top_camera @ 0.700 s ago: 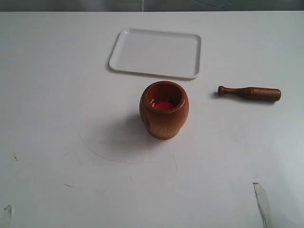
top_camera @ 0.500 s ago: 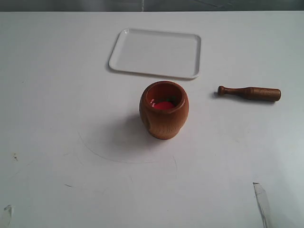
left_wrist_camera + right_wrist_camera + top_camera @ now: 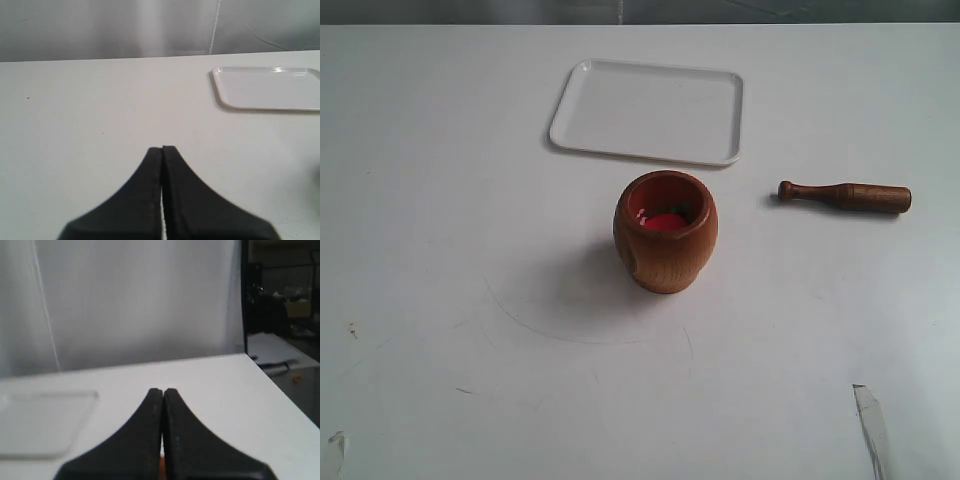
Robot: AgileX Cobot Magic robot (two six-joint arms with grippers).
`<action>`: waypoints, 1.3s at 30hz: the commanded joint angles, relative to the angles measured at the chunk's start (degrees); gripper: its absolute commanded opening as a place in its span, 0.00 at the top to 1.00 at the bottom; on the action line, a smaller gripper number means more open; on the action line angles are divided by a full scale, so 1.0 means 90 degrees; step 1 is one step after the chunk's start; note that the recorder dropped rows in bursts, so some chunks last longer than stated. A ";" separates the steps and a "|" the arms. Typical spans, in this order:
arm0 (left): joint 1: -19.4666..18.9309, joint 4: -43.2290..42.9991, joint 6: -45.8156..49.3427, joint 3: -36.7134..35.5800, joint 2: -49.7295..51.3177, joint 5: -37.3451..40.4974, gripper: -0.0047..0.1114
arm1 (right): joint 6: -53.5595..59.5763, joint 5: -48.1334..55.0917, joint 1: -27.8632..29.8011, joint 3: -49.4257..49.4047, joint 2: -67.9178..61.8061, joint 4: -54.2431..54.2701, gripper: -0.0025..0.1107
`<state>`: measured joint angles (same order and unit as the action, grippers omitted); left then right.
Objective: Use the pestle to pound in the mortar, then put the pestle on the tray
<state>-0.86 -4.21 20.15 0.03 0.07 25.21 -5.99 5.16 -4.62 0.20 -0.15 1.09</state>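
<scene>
White tabletop (image 3: 440, 250) fills our exterior view, and toward its far edge lies the white tray (image 3: 650, 110). Just nearer than the tray we see the orange-brown mortar (image 3: 665, 262) standing upright, red inside. The pestle (image 3: 847, 195) lies flat to the mortar's right, apart from it, knob end toward the mortar. The left jaws and the right jaws are each pressed together tip to tip.

The mortar (image 3: 665, 232) stands upright near the middle of the table (image 3: 440, 250), with a small lump (image 3: 665, 222) inside it. The tray (image 3: 648, 110) lies flat just behind it, not touching. The pestle (image 3: 845, 195) lies on its side to the mortar's right, well apart, its knob end toward the mortar.
</scene>
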 commanded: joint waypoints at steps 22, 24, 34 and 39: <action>0.0049 0.0047 -0.0052 -0.0004 -0.0008 -0.0019 0.96 | -0.0422 -0.4988 -0.0032 -0.0023 0.0017 0.2496 0.98; 0.0049 0.0047 -0.0052 -0.0004 -0.0008 -0.0019 0.96 | 0.0148 -0.5255 -0.0032 0.0088 0.0017 0.1379 0.98; 0.0049 0.0047 -0.0052 -0.0004 -0.0008 -0.0019 0.96 | 0.0577 -0.5768 -0.0032 0.2636 -0.2789 -0.0419 0.98; 0.0049 0.0047 -0.0052 -0.0004 -0.0008 -0.0019 0.96 | 0.0799 -0.1171 -0.0073 0.4919 -0.4935 -0.1693 0.98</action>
<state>-0.86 -4.21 20.15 0.03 0.07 25.21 0.00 -30.21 -4.62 34.27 -35.40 -5.07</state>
